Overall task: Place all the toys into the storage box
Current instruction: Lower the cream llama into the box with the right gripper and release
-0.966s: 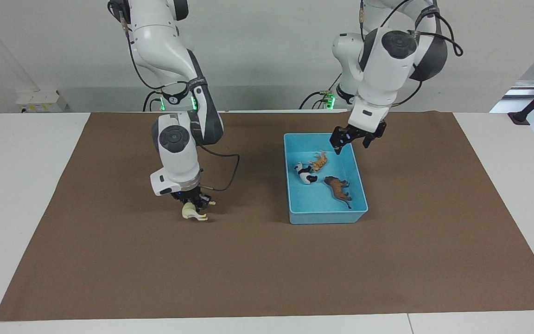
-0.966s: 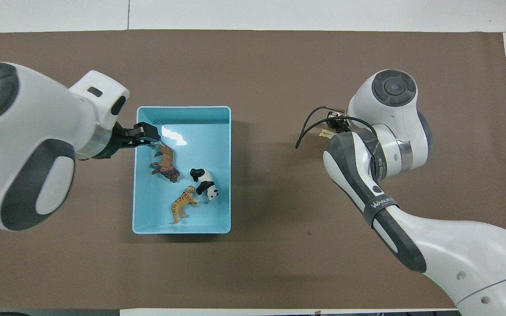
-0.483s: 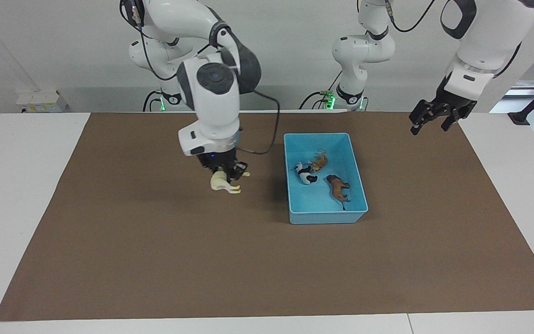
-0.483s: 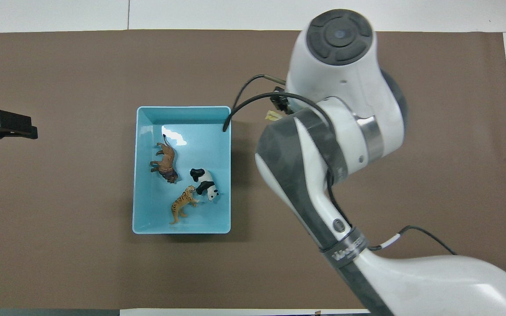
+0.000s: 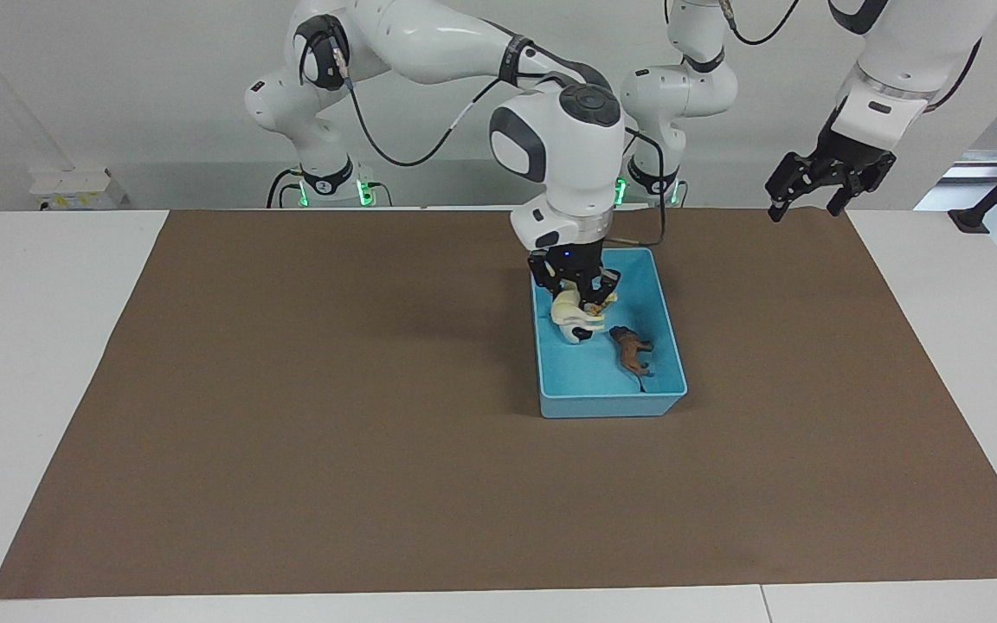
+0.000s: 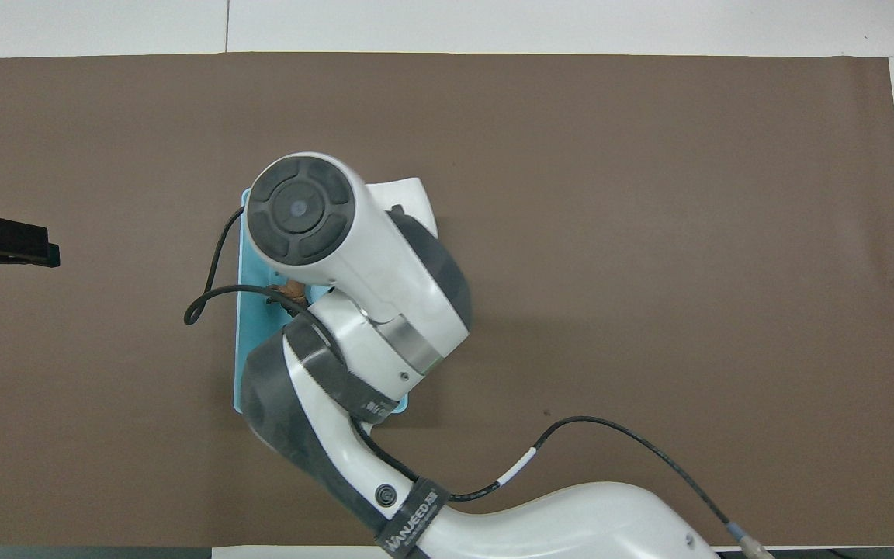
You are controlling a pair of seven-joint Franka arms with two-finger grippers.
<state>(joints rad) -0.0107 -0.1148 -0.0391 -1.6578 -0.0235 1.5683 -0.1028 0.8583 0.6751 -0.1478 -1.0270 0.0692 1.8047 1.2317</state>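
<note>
Brown mat (image 5: 291, 415), right claw (image 5: 575, 292) gripping horse (image 5: 571, 315), seemingly crosswise over box (image 5: 667, 346)

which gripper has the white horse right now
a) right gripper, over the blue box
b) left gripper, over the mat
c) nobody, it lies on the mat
a: the right gripper is shut on the horse over the storage box; the left gripper hangs empty.

A white surface (image 5: 48, 346) spans the scene, covered mostly by a brown mat (image 5: 334, 450). A plain pale wall (image 5: 118, 86) rises at the robots' end, with a small white box (image 5: 79, 189) at its foot. Lighting is even and soft.
</note>
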